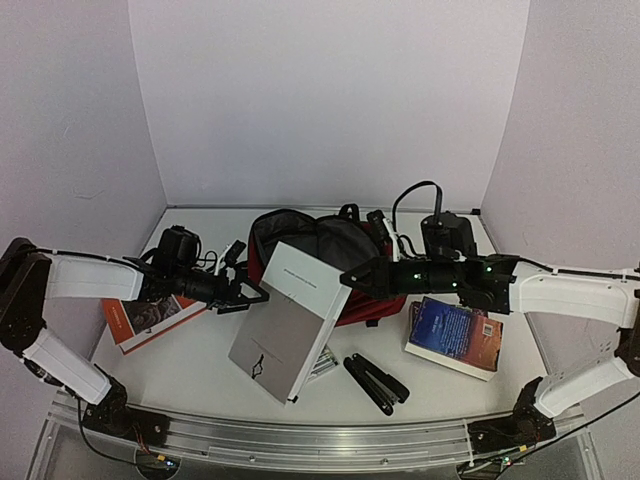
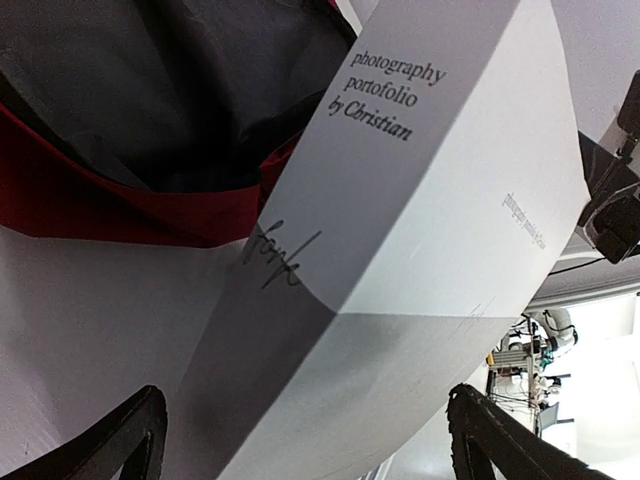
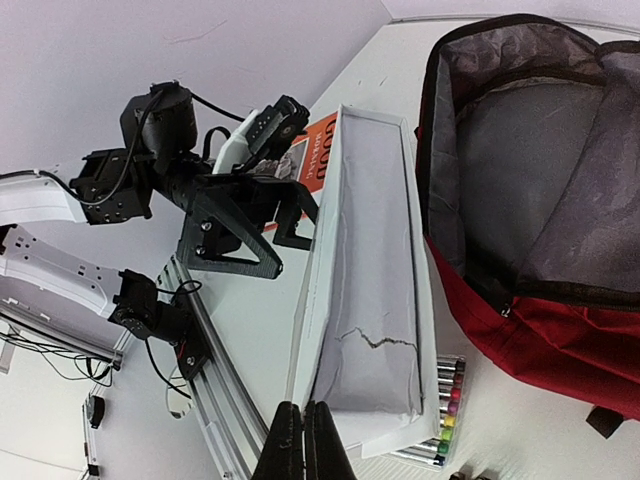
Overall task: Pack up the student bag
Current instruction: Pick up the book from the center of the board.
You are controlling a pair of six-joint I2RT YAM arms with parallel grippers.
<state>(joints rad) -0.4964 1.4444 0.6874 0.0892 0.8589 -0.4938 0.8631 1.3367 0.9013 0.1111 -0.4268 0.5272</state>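
**Student bag** (image 1: pixel 330 240): soft dark red fabric backpack with grey lining and black zip edging. It lies at the rear centre of the table (image 1: pixel 200 372), long axis left to right, unzipped mouth gaping upward.

**Obstruction:** a white photography portfolio (image 1: pixel 288 325) leans tilted across the bag's front, over a marker set (image 3: pixel 447 405).

**Left gripper** (image 1: pixel 252 296): fingers spread, beside the portfolio's left edge.

**Right gripper** (image 1: pixel 346 277): fingers pressed together, gripping the portfolio's upper right edge.

**Nearby:** orange book (image 1: pixel 145 318) towards the left edge, blue book (image 1: pixel 455 335) towards the right.

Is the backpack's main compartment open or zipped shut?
Open: the backpack gapes wide, its grey lining exposed in the right wrist view.
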